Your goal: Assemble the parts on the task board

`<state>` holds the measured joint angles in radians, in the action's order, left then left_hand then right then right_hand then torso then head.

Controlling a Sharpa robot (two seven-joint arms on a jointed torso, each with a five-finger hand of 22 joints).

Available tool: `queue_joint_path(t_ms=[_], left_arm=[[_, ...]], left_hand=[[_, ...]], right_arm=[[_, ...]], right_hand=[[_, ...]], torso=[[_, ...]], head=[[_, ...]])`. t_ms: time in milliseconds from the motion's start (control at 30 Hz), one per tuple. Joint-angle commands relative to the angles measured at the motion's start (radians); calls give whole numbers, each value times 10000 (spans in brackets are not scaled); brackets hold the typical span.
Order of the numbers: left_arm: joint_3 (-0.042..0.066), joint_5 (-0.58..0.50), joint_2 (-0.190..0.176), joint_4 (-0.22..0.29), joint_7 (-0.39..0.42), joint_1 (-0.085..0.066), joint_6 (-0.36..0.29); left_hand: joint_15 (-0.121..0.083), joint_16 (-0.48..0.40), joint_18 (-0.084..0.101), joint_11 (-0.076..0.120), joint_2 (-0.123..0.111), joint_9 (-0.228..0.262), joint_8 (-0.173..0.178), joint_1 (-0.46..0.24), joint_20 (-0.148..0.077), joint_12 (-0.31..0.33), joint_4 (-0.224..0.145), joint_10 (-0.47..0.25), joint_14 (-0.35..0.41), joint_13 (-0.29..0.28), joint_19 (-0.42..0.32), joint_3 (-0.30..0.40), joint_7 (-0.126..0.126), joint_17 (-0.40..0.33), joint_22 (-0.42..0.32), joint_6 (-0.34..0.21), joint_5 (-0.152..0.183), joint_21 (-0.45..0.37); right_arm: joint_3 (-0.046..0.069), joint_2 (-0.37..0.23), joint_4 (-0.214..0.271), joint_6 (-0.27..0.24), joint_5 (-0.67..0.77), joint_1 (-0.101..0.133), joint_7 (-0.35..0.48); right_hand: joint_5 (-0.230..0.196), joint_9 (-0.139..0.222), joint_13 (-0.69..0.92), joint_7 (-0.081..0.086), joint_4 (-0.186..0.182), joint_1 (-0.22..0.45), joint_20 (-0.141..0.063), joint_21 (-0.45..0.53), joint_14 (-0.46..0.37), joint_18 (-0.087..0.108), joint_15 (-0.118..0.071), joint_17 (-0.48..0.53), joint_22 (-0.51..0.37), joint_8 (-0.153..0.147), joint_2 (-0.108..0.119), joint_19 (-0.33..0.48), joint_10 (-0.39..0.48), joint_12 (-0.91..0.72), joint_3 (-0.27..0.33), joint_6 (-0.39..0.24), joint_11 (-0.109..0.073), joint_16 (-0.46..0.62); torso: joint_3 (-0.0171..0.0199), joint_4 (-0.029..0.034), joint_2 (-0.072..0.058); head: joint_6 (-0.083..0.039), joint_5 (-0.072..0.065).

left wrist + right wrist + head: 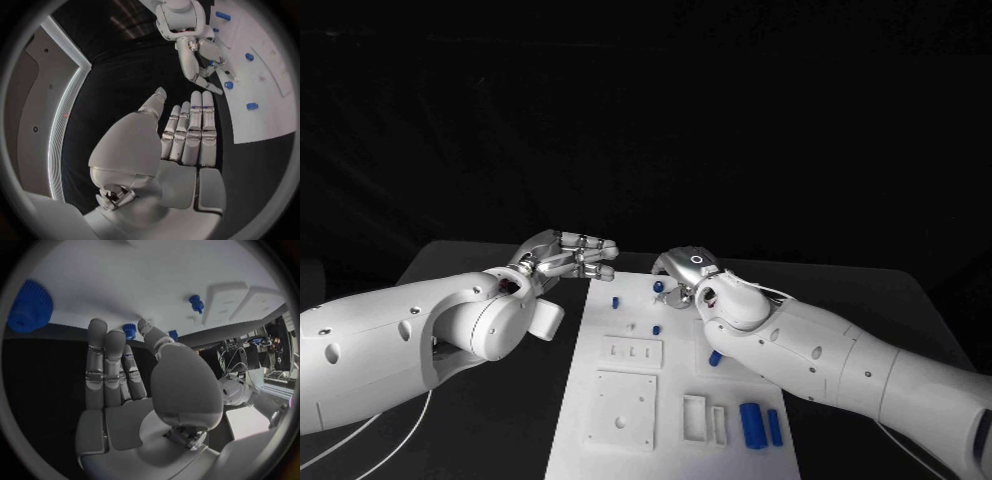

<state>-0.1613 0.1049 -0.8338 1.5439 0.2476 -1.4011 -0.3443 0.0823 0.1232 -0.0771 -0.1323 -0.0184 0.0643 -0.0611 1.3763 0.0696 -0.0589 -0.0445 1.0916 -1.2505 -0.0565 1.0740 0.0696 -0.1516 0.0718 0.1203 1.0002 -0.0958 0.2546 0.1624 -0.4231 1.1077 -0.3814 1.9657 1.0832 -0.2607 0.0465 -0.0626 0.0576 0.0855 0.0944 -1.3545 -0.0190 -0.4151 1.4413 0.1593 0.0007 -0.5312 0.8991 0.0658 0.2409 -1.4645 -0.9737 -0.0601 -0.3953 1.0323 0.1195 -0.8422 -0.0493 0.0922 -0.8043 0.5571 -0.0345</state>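
- Two blue cylinders (762, 425) lie side by side at near right corner of task board (629, 452), next to white slotted blocks (702, 417) and a square white plate w/ holes (623, 408).
- Mid-board: raised white block (632, 351) w/ small slots; a blue part (715, 358) sits right of board's centre, just beside right forearm; small blue peg (655, 328) stands nr the centre.
- Far end: blue peg (615, 300) on left side, another blue part (658, 285) just beside right hand.
- Right hand (687, 272) is over middle of board's far edge. Wrist view: fingers (105, 360) straight and pressed together, thumb alongside; tips close to blue pegs (129, 330) but holding nothing that I can see. Large blue gear-like part (29, 306) lies on board off to one side.
- Left hand (567, 256) is off board, just beyond its far left corner over black table (488, 440). Fingers (190, 130) straight, side by side, thumb a bit apart; nothing held.
- Hands near each other, not touching.
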Motion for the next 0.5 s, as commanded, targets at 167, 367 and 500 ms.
queue_joint_path(t_ms=[167, 367, 500], left_arm=[[10, 29, -77, 5, 43, -13, 115], [10, 27, -190, -20, 57, -14, 95], [10, 27, -222, -70, 66, -14, 107]], left_hand=[[36, -15, 77, -12, -6, 2, -13, -64, 8, -13, -22, -78, -57, -16, -77, -10, -26, 0, -9, -67, 37, 31], [36, -15, 77, -12, -6, 2, -13, -64, 8, -13, -22, -78, -57, -16, -77, -10, -26, 0, -9, -67, 37, 31], [36, -15, 77, -12, -6, 2, -13, -64, 8, -13, -22, -78, -57, -16, -77, -10, -26, 0, -9, -67, 37, 31]], right_arm=[[140, -964, 1018, -476, -266, -3, 43], [676, -2264, 2066, -544, -944, -29, 160], [953, -2907, 2401, -2, -1971, -43, 408]], right_hand=[[20, 0, 11, 48, -16, -89, -44, 97, 17, 34, -25, 47, -41, -28, -82, -280, -649, -7, -189, 175, -132, -1], [48, -4, 47, 200, -65, 426, -304, 4, 56, -143, -328, -20, 88, -35, -155, -343, -2642, -58, -983, 551, -613, -143], [378, -4, 217, 192, -8, 541, -701, -132, 23, -533, -675, -186, 305, -38, -156, -314, -4119, -358, -589, 583, -1055, -259]], torso=[[31, -92, 27], [90, -263, 44], [128, -367, 63]], head=[[-51, 49], [-154, 98], [-191, 130]])
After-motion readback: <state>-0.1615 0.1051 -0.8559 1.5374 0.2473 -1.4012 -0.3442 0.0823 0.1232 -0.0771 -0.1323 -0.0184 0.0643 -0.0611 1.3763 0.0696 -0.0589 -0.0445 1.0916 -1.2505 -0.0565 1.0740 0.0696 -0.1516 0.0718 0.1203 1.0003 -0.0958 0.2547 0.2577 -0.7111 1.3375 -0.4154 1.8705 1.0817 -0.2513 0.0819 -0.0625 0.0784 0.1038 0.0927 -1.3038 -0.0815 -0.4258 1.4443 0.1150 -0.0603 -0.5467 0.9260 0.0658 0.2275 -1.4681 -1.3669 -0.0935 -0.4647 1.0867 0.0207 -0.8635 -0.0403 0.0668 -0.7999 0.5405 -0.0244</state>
